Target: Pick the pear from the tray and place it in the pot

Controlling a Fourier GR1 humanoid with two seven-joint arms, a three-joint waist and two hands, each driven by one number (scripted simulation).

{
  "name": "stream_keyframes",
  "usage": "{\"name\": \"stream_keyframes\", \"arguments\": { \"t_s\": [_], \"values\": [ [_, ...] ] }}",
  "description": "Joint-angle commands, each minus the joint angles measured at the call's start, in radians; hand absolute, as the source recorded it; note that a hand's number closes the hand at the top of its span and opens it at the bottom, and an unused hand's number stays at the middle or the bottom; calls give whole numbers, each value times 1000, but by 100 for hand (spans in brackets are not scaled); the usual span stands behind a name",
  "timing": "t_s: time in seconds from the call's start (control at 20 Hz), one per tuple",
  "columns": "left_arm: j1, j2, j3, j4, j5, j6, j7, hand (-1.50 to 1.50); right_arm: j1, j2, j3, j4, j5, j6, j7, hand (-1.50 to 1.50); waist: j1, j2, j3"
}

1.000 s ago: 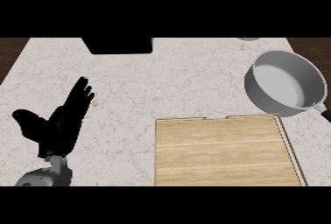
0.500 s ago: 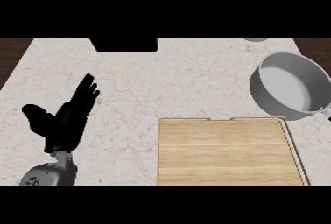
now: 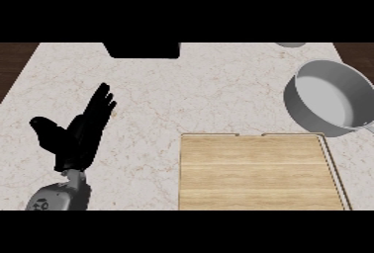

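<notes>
At about 8 o'clock you have the left hand [image 3: 76, 136], black, on its grey forearm [image 3: 58, 196], fingers straight and pointing toward 1 o'clock, thumb splayed toward 10 o'clock, holding nothing above the pale marbled stone counter [image 3: 182, 94]. At 5 o'clock lies the rectangular light wooden tray [image 3: 256, 173], with only bare boards showing. You can't see the pear anywhere in this view. At 2 o'clock, just beyond the tray's far right corner, sits the round grey metal pot [image 3: 332, 99]. At 11 o'clock a black box [image 3: 142, 49] stands at the counter's far edge.
</notes>
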Motion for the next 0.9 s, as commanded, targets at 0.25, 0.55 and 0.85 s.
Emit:
{"name": "stream_keyframes", "arguments": {
  "t_s": [0.25, 0.55, 0.85],
  "values": [
    [7, -5, -10, -33, -8, 0, 20, 0, -161, 132, 164, 292, 79, -35, -47, 150, 5, 1, 0],
    [-37, -11, -4, -1, -20, 13, 22, 0, -231, 215, 119, 492, -8, -15, -34, -150, -1, 2, 1],
    [1, 13, 30, 2, 19, -23, 8, 0, -226, 297, -6, 434, -106, -138, -110, -150, -16, -2, 1]
  ]
}}
